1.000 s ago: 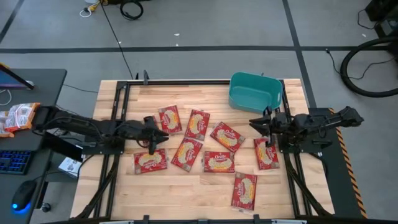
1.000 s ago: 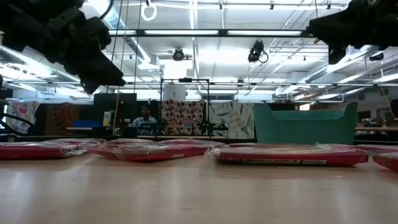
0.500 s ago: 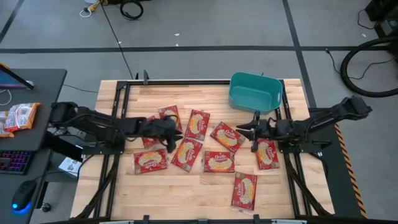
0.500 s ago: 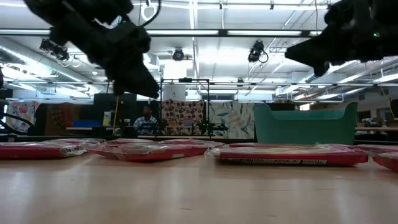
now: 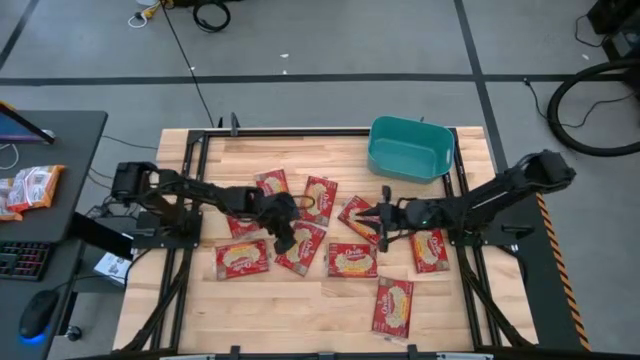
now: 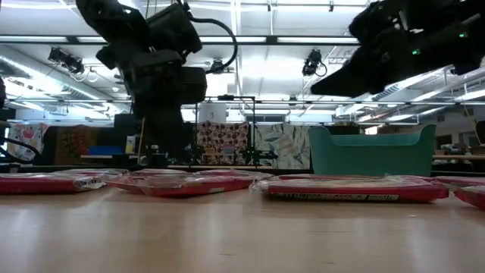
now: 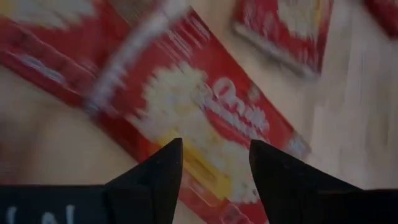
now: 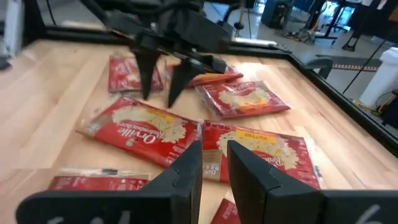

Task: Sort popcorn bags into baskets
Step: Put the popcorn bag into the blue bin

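Light wooden table [image 5: 290, 310] with a black frame, teal basket [image 5: 410, 148] at its far right corner, red popcorn bags [image 5: 351, 260] scattered flat nearer than the basket, mostly to its left

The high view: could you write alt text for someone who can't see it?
Seen from above, the left gripper and the right gripper reach toward red popcorn bags scattered on a wooden table. A teal basket sits at the far right corner.

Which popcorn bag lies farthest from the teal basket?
The popcorn bag at the lower left of the group. Every other bag sits nearer the basket, which stands at the far right corner.
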Motion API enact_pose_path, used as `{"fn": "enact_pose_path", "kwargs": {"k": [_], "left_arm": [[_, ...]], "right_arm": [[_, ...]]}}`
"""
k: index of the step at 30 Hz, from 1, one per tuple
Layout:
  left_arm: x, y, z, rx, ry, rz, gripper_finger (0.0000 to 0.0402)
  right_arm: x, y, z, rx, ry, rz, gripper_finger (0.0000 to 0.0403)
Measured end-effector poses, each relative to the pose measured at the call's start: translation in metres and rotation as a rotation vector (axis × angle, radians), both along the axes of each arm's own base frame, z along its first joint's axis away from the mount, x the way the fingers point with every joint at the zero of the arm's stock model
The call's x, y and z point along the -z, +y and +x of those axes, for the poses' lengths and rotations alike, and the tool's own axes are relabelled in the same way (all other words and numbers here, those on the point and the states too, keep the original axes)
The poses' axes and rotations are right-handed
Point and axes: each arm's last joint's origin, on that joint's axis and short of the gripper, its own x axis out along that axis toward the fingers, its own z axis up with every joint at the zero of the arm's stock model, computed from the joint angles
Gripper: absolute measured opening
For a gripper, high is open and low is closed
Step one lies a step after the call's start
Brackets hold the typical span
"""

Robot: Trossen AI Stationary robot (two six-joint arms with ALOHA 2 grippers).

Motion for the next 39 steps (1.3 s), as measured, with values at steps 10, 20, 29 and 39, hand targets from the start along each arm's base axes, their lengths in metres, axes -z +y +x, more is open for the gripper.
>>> {"fn": "enact_pose_path", "kwargs": {"k": [10,20,29,39], "left_arm": [[-0.008,-0.068,-0.007,0.197,0.051,0.264,0.0188],[-0.008,-0.130,-0.034,0.427,-0.006,0.668,0.0188],[0.016,-0.145,-0.033,0.459,0.004,0.821,0.0188],[0.028,-0.149,-0.036,0.481,0.031,0.933,0.0187]], "right_arm": [[0.011,0.009,0.046,-0.050,0.077,-0.014,0.0080],[0.022,0.012,0.065,-0.056,0.121,-0.045,0.0080],[0.018,0.010,0.064,-0.053,0.122,-0.050,0.0080],[0.019,0.010,0.064,-0.053,0.131,-0.051,0.0080]]}}
